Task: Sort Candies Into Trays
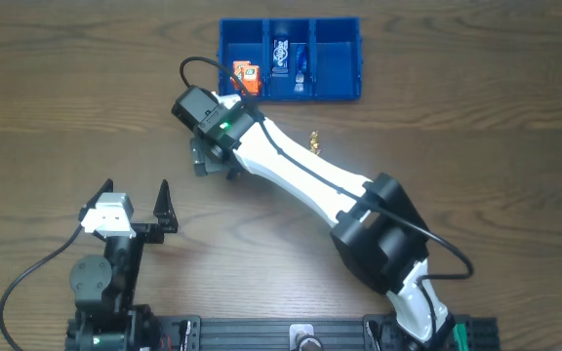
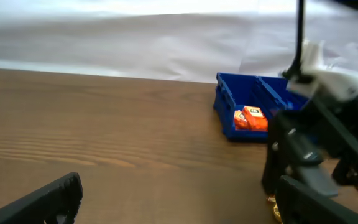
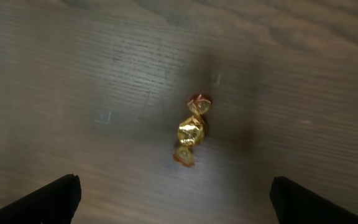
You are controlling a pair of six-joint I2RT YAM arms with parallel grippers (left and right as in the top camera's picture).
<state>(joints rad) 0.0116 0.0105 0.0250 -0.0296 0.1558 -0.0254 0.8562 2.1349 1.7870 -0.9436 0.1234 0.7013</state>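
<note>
Soft even light, faint shadow beside candy point(image 3: 190, 132), pale sheen on table point(image 3: 135, 62)

Seen from overhead, the right arm point(image 1: 301, 175) hid the gold candy point(image 3: 190, 130) lying under the right gripper point(image 3: 178, 202), whose spread fingers point(image 3: 42, 199) were cut off by the wrist picture's edge. A second gold candy point(image 1: 312, 143) beside the arm was too small to make out. From the left wrist, the arm blocked part of the blue tray point(image 2: 229, 115) near the far edge of the table point(image 2: 104, 137). The wrappers point(image 1: 286, 54) in its middle compartment were too small to identify.
</note>
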